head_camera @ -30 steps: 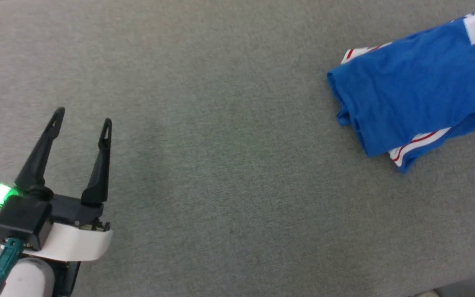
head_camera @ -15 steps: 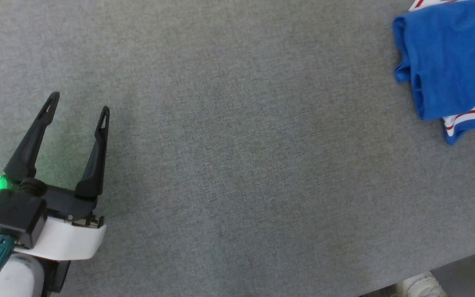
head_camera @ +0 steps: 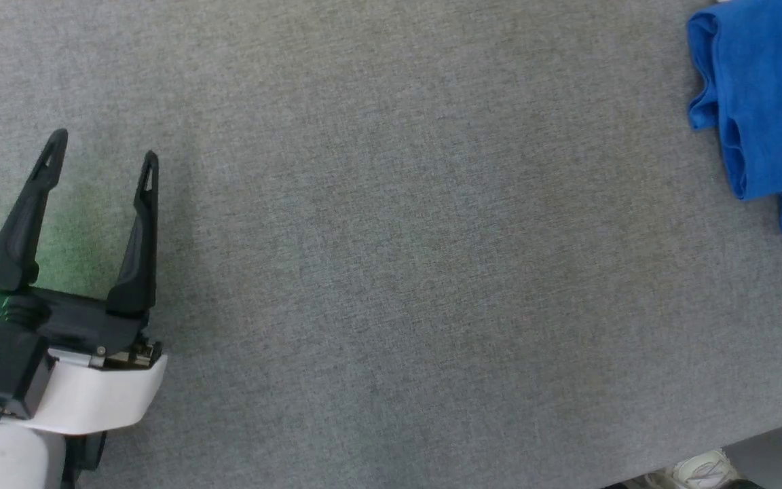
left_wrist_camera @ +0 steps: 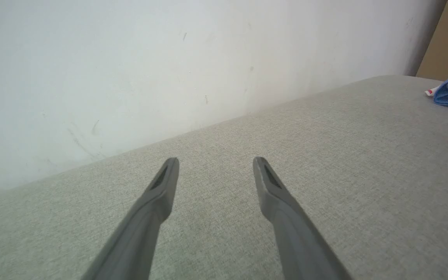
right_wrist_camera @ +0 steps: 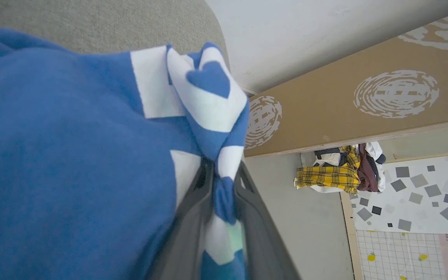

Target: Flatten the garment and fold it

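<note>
Garment (right_wrist_camera: 72,155) bunches in right hand (right_wrist_camera: 224,179), clothes pile (right_wrist_camera: 340,173) beyond.

Garment (head_camera: 764,95) farther from left pincer (head_camera: 104,147) than a second ago, now at head view's right edge; camera pan.
</note>
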{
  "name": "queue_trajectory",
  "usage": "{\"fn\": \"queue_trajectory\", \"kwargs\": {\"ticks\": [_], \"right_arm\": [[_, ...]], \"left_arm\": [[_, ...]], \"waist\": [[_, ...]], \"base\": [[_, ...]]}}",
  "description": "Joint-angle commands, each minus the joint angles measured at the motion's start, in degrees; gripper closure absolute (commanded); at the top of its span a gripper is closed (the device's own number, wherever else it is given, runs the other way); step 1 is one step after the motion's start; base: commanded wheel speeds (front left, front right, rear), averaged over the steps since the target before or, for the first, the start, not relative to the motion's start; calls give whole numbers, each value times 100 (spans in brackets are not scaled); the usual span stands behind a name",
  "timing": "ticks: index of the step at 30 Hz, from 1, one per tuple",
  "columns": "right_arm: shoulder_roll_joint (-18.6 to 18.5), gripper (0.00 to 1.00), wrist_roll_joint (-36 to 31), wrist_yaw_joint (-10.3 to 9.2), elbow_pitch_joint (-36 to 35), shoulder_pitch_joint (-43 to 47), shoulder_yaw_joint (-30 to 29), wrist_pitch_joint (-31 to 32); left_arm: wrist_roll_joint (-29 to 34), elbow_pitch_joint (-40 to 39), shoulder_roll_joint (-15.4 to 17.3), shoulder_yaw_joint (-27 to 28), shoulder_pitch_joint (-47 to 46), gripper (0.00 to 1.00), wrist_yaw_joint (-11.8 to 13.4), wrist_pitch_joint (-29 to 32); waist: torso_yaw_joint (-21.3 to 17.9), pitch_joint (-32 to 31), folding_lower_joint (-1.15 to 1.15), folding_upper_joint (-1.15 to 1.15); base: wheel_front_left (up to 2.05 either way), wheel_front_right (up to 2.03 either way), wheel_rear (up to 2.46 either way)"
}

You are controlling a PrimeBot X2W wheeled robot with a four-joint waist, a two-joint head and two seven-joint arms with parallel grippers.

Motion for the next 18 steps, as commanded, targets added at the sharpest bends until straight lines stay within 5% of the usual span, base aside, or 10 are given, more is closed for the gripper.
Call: {"fn": "queue_trajectory", "kwargs": {"ticks": [1, 18], "right_arm": [[60, 0, -66, -8, 98, -141, -62, -63], [183, 0, -151, -8, 738, -58, -573, -711]], "left_arm": [[-54, 3, -44, 14, -144, 0, 25, -133], [-680, 350, -486, 114, -40, 0, 148, -489]], "waist": [[20, 24, 0, 0], [185, -608, 0, 0]], "base": [[0, 0, 0], [0, 0, 0]]}}
